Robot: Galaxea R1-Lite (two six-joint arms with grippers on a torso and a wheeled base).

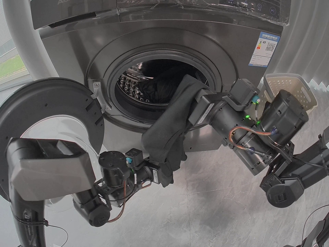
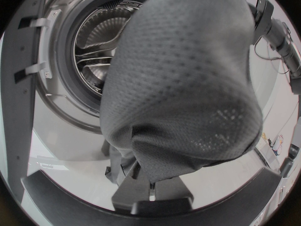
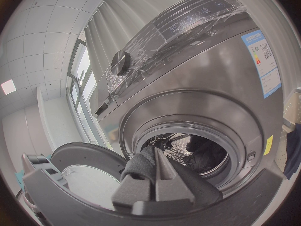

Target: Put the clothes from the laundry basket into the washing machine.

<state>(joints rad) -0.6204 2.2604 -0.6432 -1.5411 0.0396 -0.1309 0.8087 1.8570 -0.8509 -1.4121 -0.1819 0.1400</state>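
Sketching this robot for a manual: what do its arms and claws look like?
Black, chunky cylindrical segments. The right arm carries looped orange cable, green lights and a white label; the left arm has brownish cable. Right claw and left claw: dark grey wedge-shaped fingers.

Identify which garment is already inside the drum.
The black garment, lying in the drum; the grey garment hangs outside, held by the left gripper and right gripper.

Grey tiled floor — the washing machine stands on it, the laundry basket just beside.
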